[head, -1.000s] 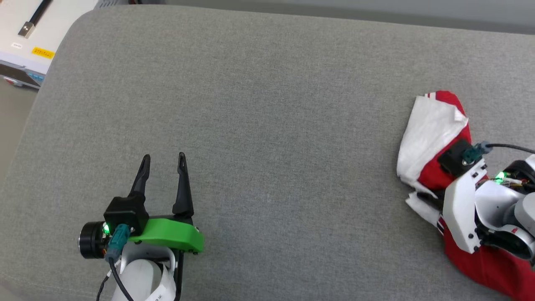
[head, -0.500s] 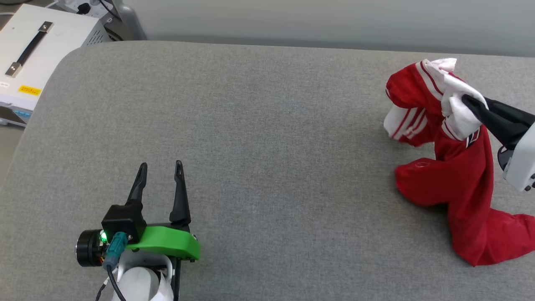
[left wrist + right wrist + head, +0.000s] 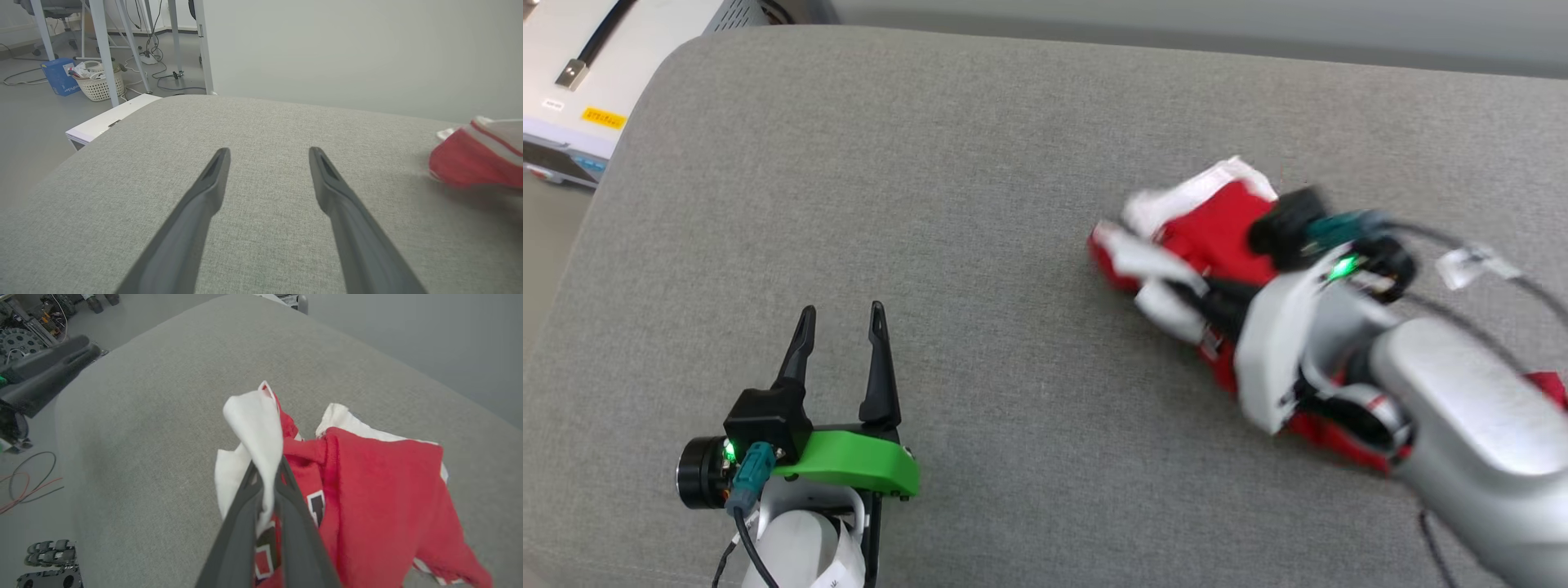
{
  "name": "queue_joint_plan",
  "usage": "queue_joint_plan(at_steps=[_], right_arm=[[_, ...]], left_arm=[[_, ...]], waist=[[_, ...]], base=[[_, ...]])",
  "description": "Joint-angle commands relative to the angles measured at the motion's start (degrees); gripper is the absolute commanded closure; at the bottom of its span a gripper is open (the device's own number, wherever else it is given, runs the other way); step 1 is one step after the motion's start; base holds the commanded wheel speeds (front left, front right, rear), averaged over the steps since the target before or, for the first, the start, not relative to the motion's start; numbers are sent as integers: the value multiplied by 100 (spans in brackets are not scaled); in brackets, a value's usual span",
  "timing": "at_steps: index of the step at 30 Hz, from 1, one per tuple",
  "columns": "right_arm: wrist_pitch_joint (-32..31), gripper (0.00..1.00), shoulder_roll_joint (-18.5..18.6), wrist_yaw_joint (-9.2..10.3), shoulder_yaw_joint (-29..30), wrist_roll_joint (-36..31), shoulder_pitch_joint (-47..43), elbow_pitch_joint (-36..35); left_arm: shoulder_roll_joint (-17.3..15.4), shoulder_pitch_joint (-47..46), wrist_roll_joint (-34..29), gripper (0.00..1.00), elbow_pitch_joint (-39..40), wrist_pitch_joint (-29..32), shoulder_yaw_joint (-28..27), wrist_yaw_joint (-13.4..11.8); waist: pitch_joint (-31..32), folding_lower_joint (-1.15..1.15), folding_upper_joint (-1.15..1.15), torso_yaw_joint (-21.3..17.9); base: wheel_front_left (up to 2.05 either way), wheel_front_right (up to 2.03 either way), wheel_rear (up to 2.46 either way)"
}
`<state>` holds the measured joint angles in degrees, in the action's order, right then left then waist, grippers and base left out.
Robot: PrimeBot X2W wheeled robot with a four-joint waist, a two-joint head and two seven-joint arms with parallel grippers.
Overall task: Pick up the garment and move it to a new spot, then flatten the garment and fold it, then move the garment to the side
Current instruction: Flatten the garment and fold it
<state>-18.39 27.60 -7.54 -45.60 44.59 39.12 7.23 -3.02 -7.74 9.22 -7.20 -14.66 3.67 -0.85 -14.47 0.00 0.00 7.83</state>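
Garment point(image 3: 367, 477) bunched, lettering point(image 3: 316, 506) half-hidden — right gripper point(image 3: 267, 467) clamps its white fabric; left gripper point(image 3: 269, 150) spread, empty.

Robotics lab, clearly: white instrument case point(image 3: 596, 73) at eleven o'clock, spare wheels point(image 3: 51, 547) on the floor, metal bench legs point(image 3: 102, 49).

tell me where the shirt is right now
The shirt is bunched in the shut right tool, right of centre in the head view over the grey cushion, well apart from the open left tool at lower left.
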Motion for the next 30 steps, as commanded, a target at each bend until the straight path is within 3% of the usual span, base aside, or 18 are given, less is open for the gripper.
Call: queue_joint_plan(at_steps=[1, 5, 9, 10, 11, 16, 21, 26, 30], right_arm=[[-28, 100, -151, 5, -293, 16, 67, 261], [-81, 100, -501, 5, -1183, 218, 58, 973], [201, 98, -561, 5, -1681, 441, 85, 1347], [345, 69, -552, 5, -1741, 445, 120, 1376], [555, 0, -541, 5, -1763, 478, 149, 1394], [1582, 0, -316, 5, -1660, 535, 112, 1117], [2312, 0, 147, 5, -986, 685, -200, 551], [2587, 0, 635, 5, 132, 393, -242, 364], [2394, 0, 805, 5, 900, 161, -40, 441]], left_arm=[[14, -89, 52, 0, -26, -34, 14, -48], [14, -103, 67, 0, -71, -34, 24, -71], [14, -69, 61, 0, -99, -34, -19, -89], [14, -54, 49, 0, -102, -34, -42, -89], [14, -39, 31, 0, -109, -34, -70, -83], [14, -1, -46, 0, -85, -34, -187, -25], [14, 101, -102, 0, 19, -34, -264, -10], [14, 174, -135, 0, 160, -34, -257, -14], [14, 150, -144, 0, 240, -34, -209, -12]], waist=[[-71, 0, 0, 71], [-80, 0, 0, 106], [-19, 0, 0, 71], [9, 0, 0, 44], [45, 0, 0, 13], [271, 0, 0, -115], [484, 0, 0, -216], [504, 0, 0, -248], [409, 0, 0, -179]], base=[[0, 0, 0], [0, 0, 0], [0, 0, 0], [0, 0, 0], [0, 0, 0], [0, 0, 0], [0, 0, 0], [0, 0, 0], [0, 0, 0]])
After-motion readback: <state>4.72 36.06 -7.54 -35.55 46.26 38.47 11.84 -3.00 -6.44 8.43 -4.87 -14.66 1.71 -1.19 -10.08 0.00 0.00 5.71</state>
